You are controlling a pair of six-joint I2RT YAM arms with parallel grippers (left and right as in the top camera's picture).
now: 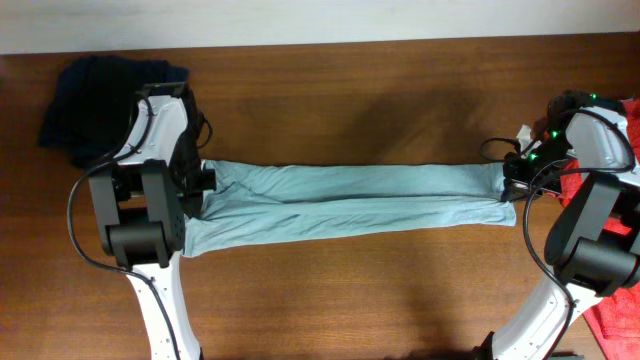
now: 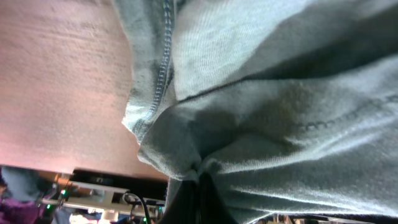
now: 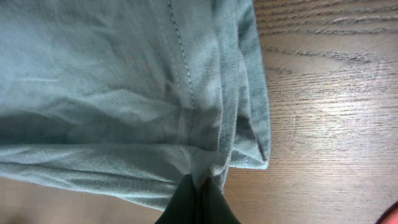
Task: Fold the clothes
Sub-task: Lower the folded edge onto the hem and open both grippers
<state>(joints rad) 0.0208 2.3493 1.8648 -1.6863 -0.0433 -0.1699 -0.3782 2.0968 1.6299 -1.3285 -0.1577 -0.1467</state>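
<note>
At the back left corner of the table (image 1: pixel 350 90) a navy garment (image 1: pixel 90 105) lies bunched in a heap, partly under the left arm (image 1: pixel 150 215). Just in front of it, near the left edge, the left gripper (image 1: pixel 208 178) is closed on the left end of the T-shirt (image 1: pixel 350 195). In the left wrist view its dark fingers (image 2: pixel 202 199) pinch a gathered fold of the pale grey-teal cloth. A stitched hem runs up beside the pinch, and bare table shows to one side.

The T-shirt is folded into a long narrow band across the middle of the table. It is drawn out from left to right between the two grippers, roughly parallel to the front edge. A crease along its length splits it into two strips, and the front strip widens at the left end, under the left arm.

At the band's right end, near the right edge, the right gripper (image 1: pixel 508 188) is closed on the cloth. In the right wrist view its fingers (image 3: pixel 198 202) clamp the folded edge where several layers meet. A hemmed corner sits just beside the pinch, with wood grain past it.

A red shirt (image 1: pixel 615 310) lies at the right edge toward the front right corner. It is partly under the right arm (image 1: pixel 590 235) and apart from the T-shirt.
</note>
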